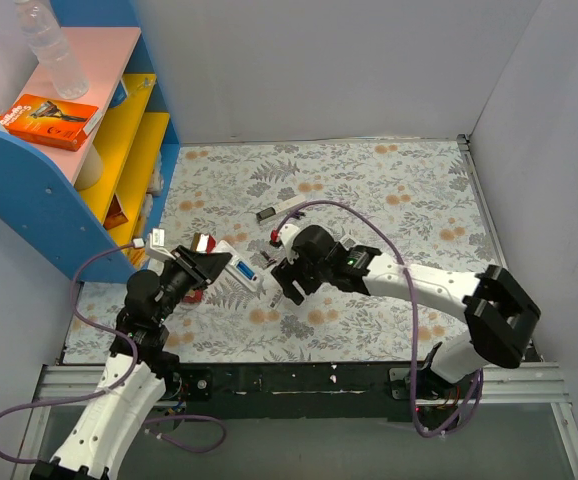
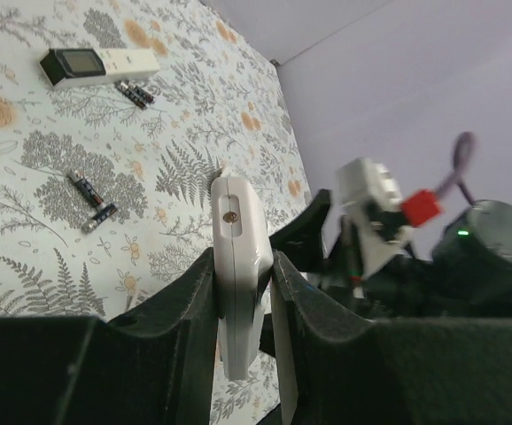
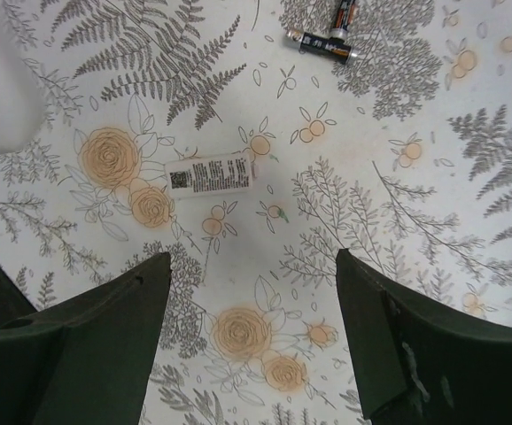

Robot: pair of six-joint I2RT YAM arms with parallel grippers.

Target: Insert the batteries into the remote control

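Observation:
My left gripper [image 1: 207,266] is shut on the white remote control [image 2: 236,257] and holds it edge-on above the cloth; in the top view the remote [image 1: 235,268] shows a blue patch on its face. Two black batteries [image 2: 90,202] lie on the cloth beyond it, and two more [image 2: 135,92] lie next to the long white bar with a black end [image 2: 96,64]. My right gripper [image 3: 254,266] is open and empty, pointing down over bare cloth right of the remote [image 1: 287,282]. Batteries [image 3: 325,42] show at the top of the right wrist view.
A small white labelled plate [image 3: 210,174] lies flat on the cloth ahead of my right gripper. A blue and yellow shelf unit [image 1: 69,170] stands at the left. White walls close in the floral cloth [image 1: 389,190] at back and right.

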